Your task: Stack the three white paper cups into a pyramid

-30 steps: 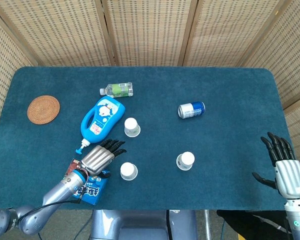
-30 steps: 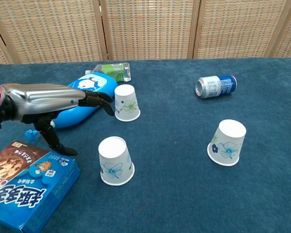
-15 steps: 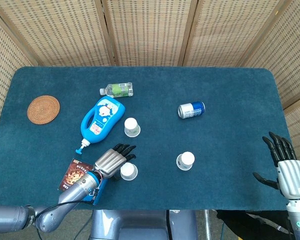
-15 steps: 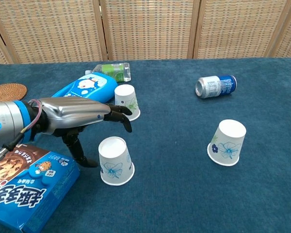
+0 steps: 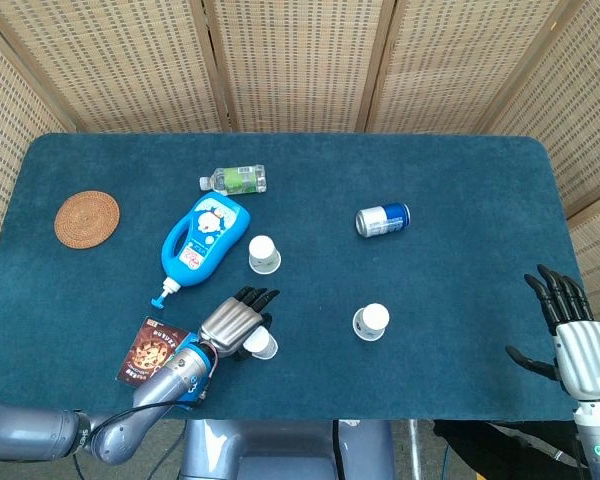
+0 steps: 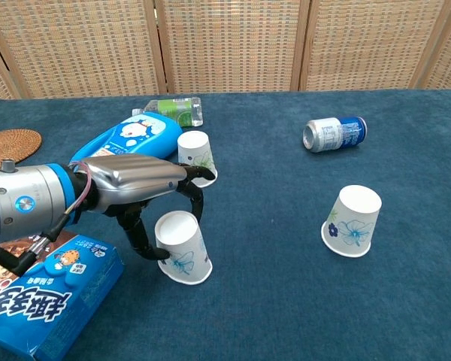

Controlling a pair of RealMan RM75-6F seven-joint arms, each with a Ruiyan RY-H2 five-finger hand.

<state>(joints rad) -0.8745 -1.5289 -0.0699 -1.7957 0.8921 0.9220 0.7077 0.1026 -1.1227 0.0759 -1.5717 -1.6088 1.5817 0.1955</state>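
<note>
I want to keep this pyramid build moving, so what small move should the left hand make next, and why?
Probably close the fingers fully and lift. The left hand is already wrapped around the nearest cup, thumb on one side and fingers over the other, and the cup looks slightly tilted on the table. The other two cups stand apart, so this one must be carried toward them.

So there are three white paper cups with little blue flower prints, all flipped upside down on the blue bench and well apart from each other. The nearest cup [image 6: 182, 247] sits front-left and leans a bit to the left, with the left robot hand [image 6: 139, 197] wrapped around it. The second cup [image 6: 196, 159] stands further back, just beside a blue bottle. The third cup [image 6: 352, 220] is off to the right, alone.
</note>
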